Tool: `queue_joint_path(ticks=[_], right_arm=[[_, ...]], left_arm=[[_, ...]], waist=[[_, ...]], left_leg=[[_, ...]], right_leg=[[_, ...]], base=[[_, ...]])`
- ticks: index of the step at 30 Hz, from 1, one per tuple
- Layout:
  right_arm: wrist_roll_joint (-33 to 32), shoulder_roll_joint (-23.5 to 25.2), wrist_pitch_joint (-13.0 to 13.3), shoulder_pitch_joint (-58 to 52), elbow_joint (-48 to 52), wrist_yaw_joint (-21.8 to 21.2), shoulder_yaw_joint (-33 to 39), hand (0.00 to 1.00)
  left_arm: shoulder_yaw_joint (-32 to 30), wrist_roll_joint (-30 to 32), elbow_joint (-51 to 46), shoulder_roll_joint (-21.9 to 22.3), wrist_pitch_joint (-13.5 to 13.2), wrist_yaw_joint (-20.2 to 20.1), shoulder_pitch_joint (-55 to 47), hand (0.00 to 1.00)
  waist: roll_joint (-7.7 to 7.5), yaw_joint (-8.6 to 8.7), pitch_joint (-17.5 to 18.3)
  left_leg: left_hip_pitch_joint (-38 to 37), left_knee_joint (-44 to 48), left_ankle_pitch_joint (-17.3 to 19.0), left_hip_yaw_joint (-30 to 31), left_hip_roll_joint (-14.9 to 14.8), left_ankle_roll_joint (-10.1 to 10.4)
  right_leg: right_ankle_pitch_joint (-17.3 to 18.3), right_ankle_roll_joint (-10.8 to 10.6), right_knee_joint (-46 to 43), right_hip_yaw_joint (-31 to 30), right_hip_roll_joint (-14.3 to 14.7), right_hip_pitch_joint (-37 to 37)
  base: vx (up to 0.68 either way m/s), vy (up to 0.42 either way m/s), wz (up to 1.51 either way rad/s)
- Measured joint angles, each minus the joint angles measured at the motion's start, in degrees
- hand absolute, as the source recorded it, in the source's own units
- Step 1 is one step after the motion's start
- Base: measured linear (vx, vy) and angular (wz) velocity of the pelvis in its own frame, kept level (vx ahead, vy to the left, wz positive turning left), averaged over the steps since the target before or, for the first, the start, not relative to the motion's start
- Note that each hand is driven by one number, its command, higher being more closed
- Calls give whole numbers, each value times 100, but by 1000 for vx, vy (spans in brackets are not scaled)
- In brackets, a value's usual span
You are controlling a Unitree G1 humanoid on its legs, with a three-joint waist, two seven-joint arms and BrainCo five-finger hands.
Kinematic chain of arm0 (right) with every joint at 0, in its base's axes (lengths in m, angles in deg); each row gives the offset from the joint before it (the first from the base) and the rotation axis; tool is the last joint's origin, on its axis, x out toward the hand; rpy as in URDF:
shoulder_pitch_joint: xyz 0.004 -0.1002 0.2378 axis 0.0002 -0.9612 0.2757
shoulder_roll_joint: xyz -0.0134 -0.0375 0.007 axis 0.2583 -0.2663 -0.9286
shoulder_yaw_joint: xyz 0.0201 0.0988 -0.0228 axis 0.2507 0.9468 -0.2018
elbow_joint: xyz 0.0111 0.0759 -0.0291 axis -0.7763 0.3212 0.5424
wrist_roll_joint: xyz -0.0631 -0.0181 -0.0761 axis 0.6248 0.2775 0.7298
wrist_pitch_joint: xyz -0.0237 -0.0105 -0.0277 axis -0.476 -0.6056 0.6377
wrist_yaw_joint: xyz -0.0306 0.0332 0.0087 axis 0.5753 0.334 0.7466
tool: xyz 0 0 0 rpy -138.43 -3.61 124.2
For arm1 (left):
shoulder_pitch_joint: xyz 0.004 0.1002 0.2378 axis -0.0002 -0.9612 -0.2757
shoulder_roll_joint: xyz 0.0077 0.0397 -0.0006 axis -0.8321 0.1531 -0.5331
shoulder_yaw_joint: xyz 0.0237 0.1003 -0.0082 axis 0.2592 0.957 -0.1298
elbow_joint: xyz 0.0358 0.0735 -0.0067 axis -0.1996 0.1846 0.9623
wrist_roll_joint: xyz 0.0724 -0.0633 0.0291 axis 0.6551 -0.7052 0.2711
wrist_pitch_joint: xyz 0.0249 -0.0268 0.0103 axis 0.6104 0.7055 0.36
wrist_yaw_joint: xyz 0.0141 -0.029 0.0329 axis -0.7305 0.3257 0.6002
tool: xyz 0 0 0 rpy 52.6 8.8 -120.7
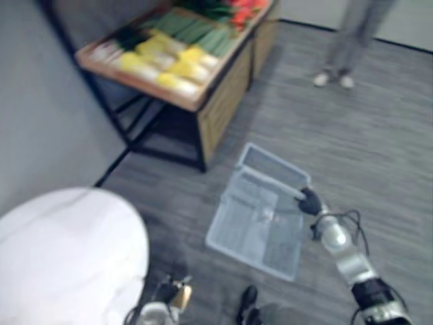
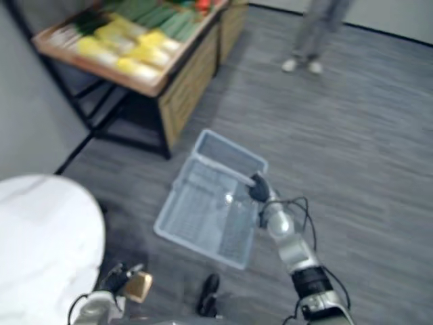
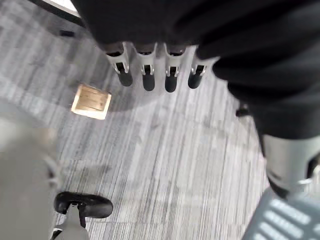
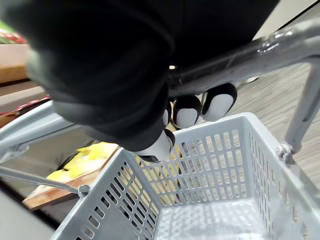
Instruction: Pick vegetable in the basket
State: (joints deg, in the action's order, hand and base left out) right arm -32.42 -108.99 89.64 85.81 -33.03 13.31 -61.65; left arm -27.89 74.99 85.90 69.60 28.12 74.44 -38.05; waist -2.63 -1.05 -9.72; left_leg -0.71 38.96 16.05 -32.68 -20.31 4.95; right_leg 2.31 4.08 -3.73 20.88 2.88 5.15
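A grey slotted plastic basket (image 1: pixel 233 227) hangs low over the floor, and the right wrist view shows its inside (image 4: pixel 210 165) empty. My right hand (image 1: pixel 310 201) is shut on the basket's grey handle bar (image 4: pixel 240 55), with its fingers (image 4: pixel 187 111) curled round it. Vegetables lie on a wooden stand (image 1: pixel 216 101) at the far left: yellow ones (image 1: pixel 179 68), green ones (image 1: pixel 196 30) and red ones (image 1: pixel 247 10). The stand is close to the basket. My left hand (image 3: pixel 148 75) hangs over the bare floor with straight fingers, holding nothing.
A person's legs and shoes (image 1: pixel 338 74) stand on the floor beyond the basket, to the right of the stand. A small tan box (image 3: pixel 91 101) lies on the grey floor under my left hand. A grey wall runs along the left.
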Motion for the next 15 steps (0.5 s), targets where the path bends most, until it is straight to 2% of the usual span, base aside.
queue_joint_path(ticks=[1,2,3,4,5,6,7,8,9,10,11,12,13,14,15], right_arm=[[-11,-132,0,-120,-37,1,63,100],[-14,-199,-1,-243,-88,2,204,100],[-12,-223,-1,-307,-130,7,330,100],[-13,-359,-21,-395,-224,16,564,100],[-14,-419,-100,-470,-449,22,771,100],[-10,-420,-164,-516,-531,25,876,100],[-7,-426,-215,-546,-566,33,916,100],[-14,-456,-268,-616,-673,47,999,100],[-15,-454,-267,-656,-701,52,1045,100],[-24,-450,-266,-725,-767,58,1128,100],[-28,-436,-269,-891,-883,109,1314,100],[-28,-401,-270,-951,-947,123,1411,100],[-27,-303,-282,-1026,-1071,144,1541,100],[-21,-156,-359,-1220,-1097,178,1749,100],[-23,-120,-441,-1298,-1150,233,1835,100]], left_arm=[[12,-5,-7,10,-7,25,12,0],[27,-7,-8,18,-5,91,12,0],[32,-8,-7,61,-2,110,22,0],[58,-16,-55,142,-10,142,-3,0],[94,-44,-53,258,-7,149,-33,0],[117,-49,-61,288,-14,148,-44,0],[116,-51,-64,293,-14,148,-44,0],[109,-64,-101,290,-15,161,-68,0],[108,-65,-114,290,-15,168,-92,0],[112,-70,-130,303,-15,179,-127,0],[115,-88,-185,358,-11,196,-181,0],[115,-102,-189,370,-11,197,-190,0],[132,-104,-185,352,-7,201,-213,0],[237,-108,-184,277,2,213,-217,0],[350,-109,-172,257,1,223,-206,0]], waist=[[-2,-2,-1],[18,-16,-6],[123,-28,-37],[249,-57,-51],[385,-61,-52],[435,-68,-39],[436,-67,-40],[429,-68,-46],[458,-68,-32],[478,-69,-19],[494,-68,-6],[508,-80,4],[381,-60,-5],[317,-26,28],[215,32,-20]], left_leg=[[372,82,42,602,226,64],[684,-37,58,883,393,73],[816,-168,59,981,396,54],[973,-317,50,1004,463,90],[1073,-678,42,1130,532,78],[1172,-942,5,1161,704,21],[1211,-1100,-38,1161,808,-15],[1340,-1503,-238,1165,1010,-62],[1346,-1675,-347,1182,1082,-95],[1345,-1936,-480,1203,1168,-155],[1288,-2215,-620,1319,1321,-372],[1204,-2273,-685,1345,1373,-478],[1080,-2326,-725,1346,1482,-548],[806,-2477,-734,1322,1689,-565],[486,-2828,-822,1380,1786,-627]], right_leg=[[0,-13,148,-51,12,-104],[46,-162,271,-81,10,-197],[45,-209,130,-85,14,-188],[113,79,-93,-78,28,-115],[119,111,-43,-178,92,-249],[129,96,-14,-270,72,-316],[136,91,15,-336,59,-349],[130,75,104,-475,47,-410],[128,71,141,-510,54,-442],[157,8,173,-565,75,-483],[349,-114,43,-589,96,-501],[507,-158,-137,-599,59,-473],[773,-218,-500,-589,-69,-407],[1161,-561,-1007,-498,-296,-400],[1227,-712,-2238,-551,-502,-18]], base=[[88,-39,-91],[95,-38,-82],[116,8,-76],[121,37,-62],[138,64,-61],[160,71,-41],[174,80,-44],[168,79,-37],[177,73,-40],[248,107,-23],[263,113,-20],[235,107,-10],[213,77,12],[355,107,13],[352,106,10]])
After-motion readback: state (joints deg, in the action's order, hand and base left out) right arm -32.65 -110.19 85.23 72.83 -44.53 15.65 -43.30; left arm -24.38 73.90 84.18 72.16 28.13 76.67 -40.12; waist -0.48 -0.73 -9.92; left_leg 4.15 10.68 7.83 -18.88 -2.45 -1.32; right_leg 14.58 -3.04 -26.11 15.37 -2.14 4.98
